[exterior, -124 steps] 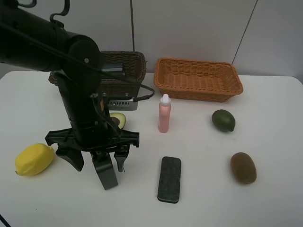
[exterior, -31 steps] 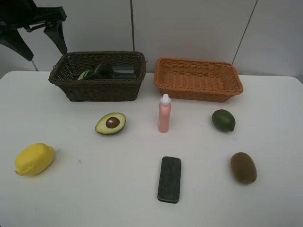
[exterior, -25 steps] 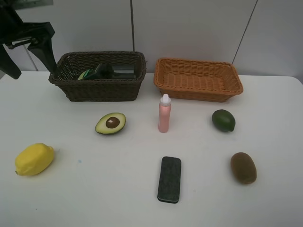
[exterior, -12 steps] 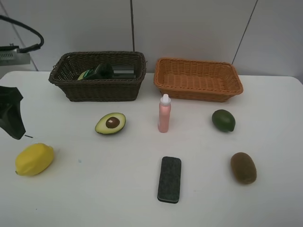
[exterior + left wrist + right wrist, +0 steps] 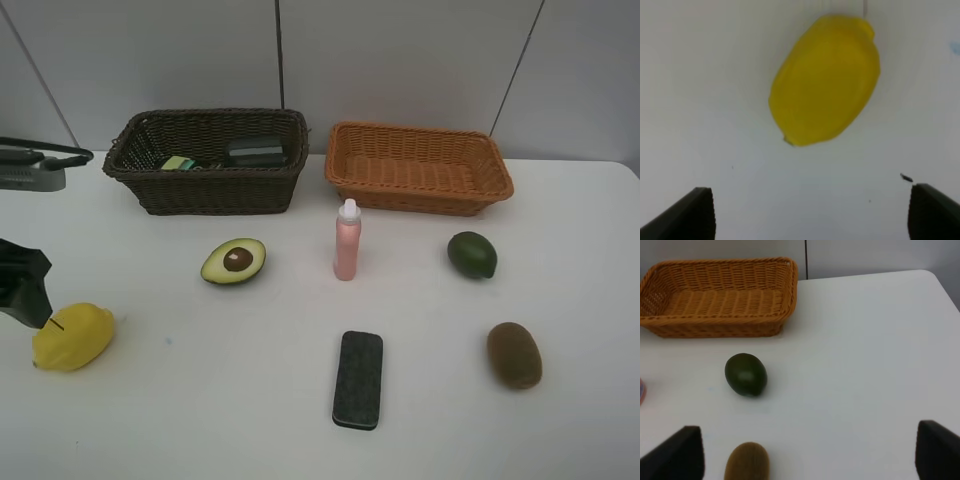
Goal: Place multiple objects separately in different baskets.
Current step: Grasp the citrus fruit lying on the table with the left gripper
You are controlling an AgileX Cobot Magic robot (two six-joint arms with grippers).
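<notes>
Left pincer (image 5: pixel 815 217): spread wide, empty, hanging above the lemon (image 5: pixel 825 80) at the lower left of the overhead frame.
Lemon: lying on the white surface (image 5: pixel 200 400), ahead of the jaws, not between them.
Right pincer (image 5: pixel 810 455): spread wide, empty.
Destination: 2 baskets, dark brown basket (image 5: pixel 205 190) upper left, well apart from the lemon.
Risk: an off-centre close could likely squirt the rounded lemon sideways and send it rolling.

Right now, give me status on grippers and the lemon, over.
Left gripper open, hovering at lemon, no contact. Right gripper open, empty. Nothing in the way.
</notes>
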